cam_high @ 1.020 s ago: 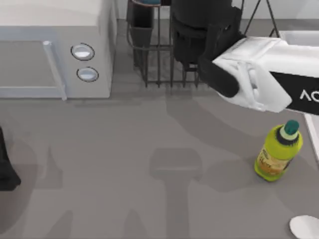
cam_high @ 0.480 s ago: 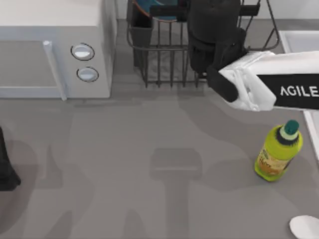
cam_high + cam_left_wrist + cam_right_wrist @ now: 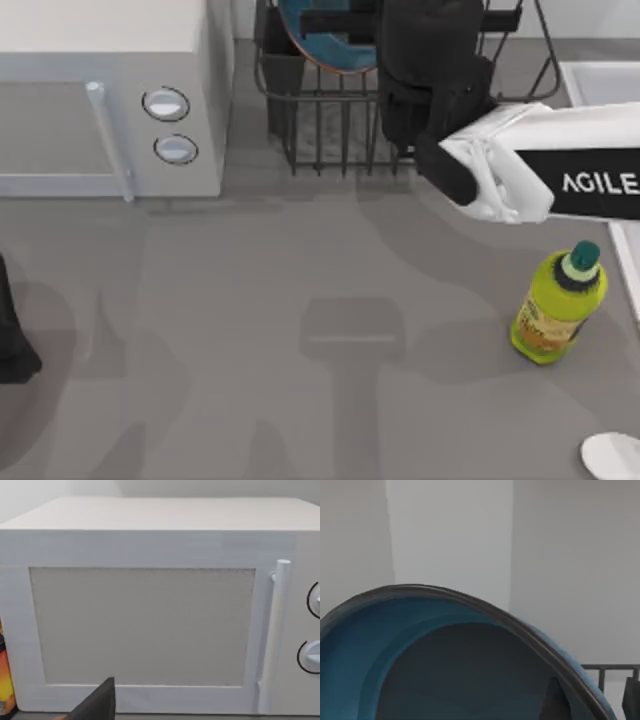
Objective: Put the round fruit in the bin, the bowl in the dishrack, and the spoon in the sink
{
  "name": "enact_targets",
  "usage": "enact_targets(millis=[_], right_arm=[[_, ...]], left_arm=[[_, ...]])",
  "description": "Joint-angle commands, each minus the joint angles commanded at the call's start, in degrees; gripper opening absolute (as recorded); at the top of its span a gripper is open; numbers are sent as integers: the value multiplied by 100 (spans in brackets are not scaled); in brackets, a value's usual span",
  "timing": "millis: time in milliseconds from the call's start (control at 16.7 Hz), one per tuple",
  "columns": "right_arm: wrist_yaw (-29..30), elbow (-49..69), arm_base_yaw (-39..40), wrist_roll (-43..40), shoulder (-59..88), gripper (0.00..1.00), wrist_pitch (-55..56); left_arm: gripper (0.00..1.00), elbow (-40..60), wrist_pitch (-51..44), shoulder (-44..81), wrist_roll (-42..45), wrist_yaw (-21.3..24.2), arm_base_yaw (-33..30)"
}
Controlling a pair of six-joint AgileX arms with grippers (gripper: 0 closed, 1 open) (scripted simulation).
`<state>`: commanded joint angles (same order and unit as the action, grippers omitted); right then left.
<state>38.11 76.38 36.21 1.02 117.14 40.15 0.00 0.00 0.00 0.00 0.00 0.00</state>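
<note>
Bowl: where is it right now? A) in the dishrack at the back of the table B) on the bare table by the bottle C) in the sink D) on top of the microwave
A: the top view shows the blue bowl standing among the wires of the dishrack at the back of the table, beside the right arm's wrist; the right wrist view has its rim up close.

The light is even and rather soft. On the grey matte table top (image 3: 250,300) lie several overlapping soft-edged shadows of the arms. The white box-shaped microwave (image 3: 150,605) looks flat, without glare. The deep blue round bowl (image 3: 445,655), very near the right wrist camera, is slightly blurred.
</note>
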Motion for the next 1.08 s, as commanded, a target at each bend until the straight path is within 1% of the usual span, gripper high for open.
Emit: enact_targets(millis=[360,420,1080], right_arm=[[0,0,0,0,0,98,0],[0,0,0,0,0,100,0],[45,-131,-4,-6,-177,100,-25]], left_arm=[[100,0,0,0,0,0,0],[100,0,0,0,0,0,0],[100,0,0,0,0,0,0]])
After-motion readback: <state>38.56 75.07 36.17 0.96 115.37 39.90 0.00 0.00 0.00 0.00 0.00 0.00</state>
